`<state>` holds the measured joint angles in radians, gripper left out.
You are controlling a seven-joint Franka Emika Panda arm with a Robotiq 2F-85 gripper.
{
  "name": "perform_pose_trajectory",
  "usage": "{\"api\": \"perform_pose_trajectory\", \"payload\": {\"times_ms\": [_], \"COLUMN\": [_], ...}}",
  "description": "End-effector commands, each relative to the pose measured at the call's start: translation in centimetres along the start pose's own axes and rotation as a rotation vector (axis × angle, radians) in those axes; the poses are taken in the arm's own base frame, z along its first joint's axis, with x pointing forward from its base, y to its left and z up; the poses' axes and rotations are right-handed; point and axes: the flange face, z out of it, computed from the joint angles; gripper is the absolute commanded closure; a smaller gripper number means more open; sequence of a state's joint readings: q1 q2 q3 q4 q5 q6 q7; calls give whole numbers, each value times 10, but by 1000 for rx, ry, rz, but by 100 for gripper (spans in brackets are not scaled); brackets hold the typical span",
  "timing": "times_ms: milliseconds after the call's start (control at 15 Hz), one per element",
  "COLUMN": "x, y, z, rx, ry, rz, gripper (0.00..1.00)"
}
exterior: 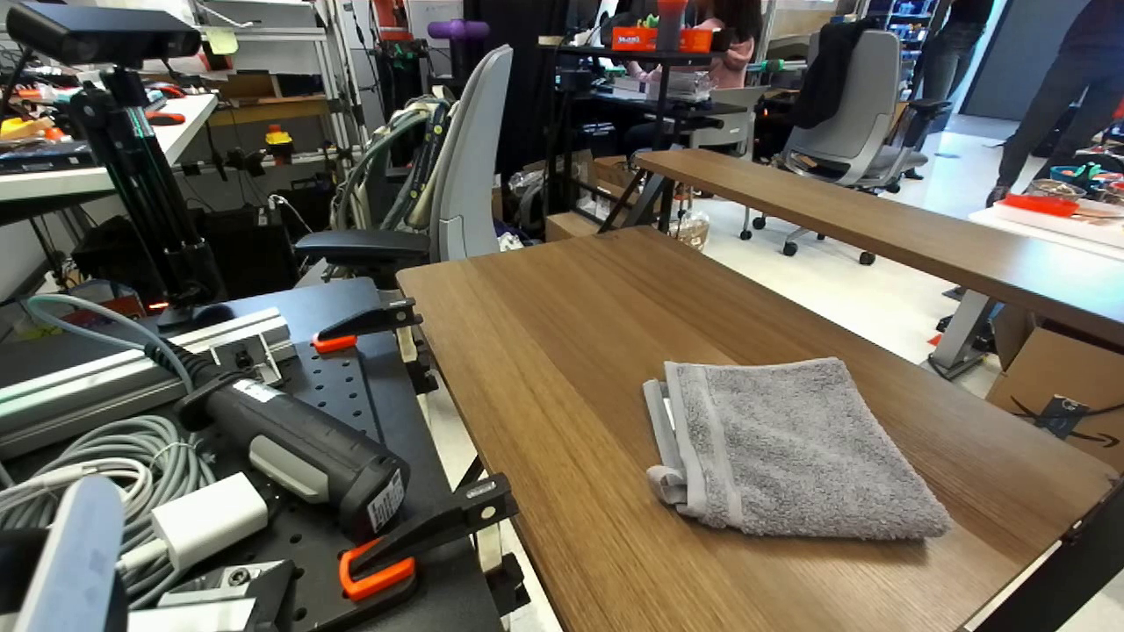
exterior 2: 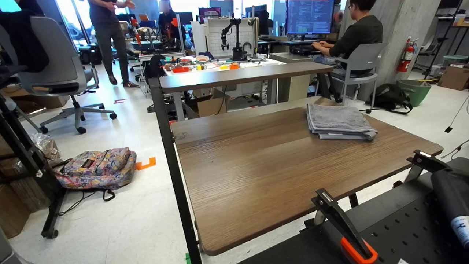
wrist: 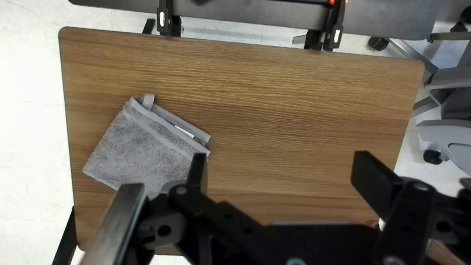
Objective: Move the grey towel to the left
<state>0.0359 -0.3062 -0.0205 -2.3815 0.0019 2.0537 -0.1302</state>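
The grey towel (exterior: pixel 790 448) lies folded and flat on the brown wooden table (exterior: pixel 562 342). It also shows in an exterior view (exterior 2: pixel 337 119) near the table's far edge. In the wrist view the grey towel (wrist: pixel 143 147) is on the left part of the table (wrist: pixel 279 95), with its hem, loop and a white tag facing up and right. My gripper (wrist: pixel 280 158) is wide open and empty, above the table. Its left finger overlaps the towel's lower right part in the picture and hides some of it. I do not make out the gripper in either exterior view.
A black perforated cart top (exterior: pixel 342 395) with orange-tipped clamps (exterior: pixel 378 570), a dark handheld tool (exterior: pixel 299 448) and cables stands along one long table side. A raised wooden shelf (exterior 2: pixel 249 75) runs along the opposite side. A grey chair (wrist: pixel 449 136) is beyond the short right edge.
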Motion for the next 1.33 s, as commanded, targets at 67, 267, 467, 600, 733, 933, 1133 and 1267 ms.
{"api": "perform_pose_trajectory", "payload": {"times_ms": [67, 267, 467, 600, 733, 933, 1133, 1267], "x": [39, 67, 93, 109, 124, 144, 156, 162], "y": [1, 8, 21, 31, 45, 67, 90, 102], "z": [39, 67, 90, 102, 114, 130, 146, 157], "rx": [-23, -19, -11, -15, -14, -18, -16, -14], "ry": [86, 147, 170, 179, 183, 183, 172, 160], "rz": [43, 81, 142, 177, 214, 262, 303, 325], "gripper": [0, 0, 0, 0, 0, 0, 0, 0]}}
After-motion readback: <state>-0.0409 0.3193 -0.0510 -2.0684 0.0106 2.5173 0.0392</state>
